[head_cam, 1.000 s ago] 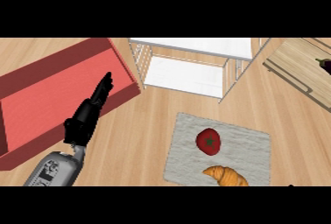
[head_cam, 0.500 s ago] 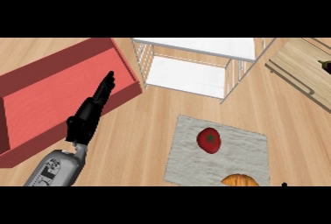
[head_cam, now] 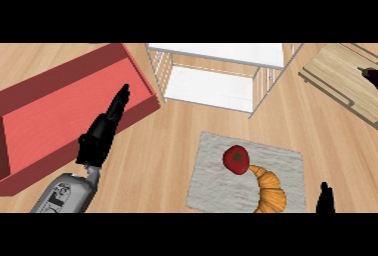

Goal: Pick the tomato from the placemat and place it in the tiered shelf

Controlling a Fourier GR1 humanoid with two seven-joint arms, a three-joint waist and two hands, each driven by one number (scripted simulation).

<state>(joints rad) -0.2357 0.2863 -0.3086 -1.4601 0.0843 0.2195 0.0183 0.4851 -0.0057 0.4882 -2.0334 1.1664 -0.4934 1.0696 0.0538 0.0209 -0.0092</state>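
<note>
A red tomato (head_cam: 236, 159) with a green stem lies on the grey placemat (head_cam: 214, 187), touching the upper end of a croissant (head_cam: 269, 192). The white tiered shelf (head_cam: 214, 87) stands beyond the mat, its open levels facing the tomato. My left hand (head_cam: 100, 135) rests open, fingers straight and pointing away, over the edge of the red tray, well left of the mat. Only a black tip of my right hand (head_cam: 323, 198) shows at the lower right, just beyond the mat's right edge and below-right of the tomato.
A large red tray (head_cam: 52, 110) fills the left side of the counter. A wooden board (head_cam: 343, 75) with a dark object (head_cam: 369, 76) on it lies at the upper right. Bare wood counter runs between the tray and the mat.
My right hand's tip has risen into view at the lower right. More of the croissant now shows below the tomato. The left hand has held its place.
</note>
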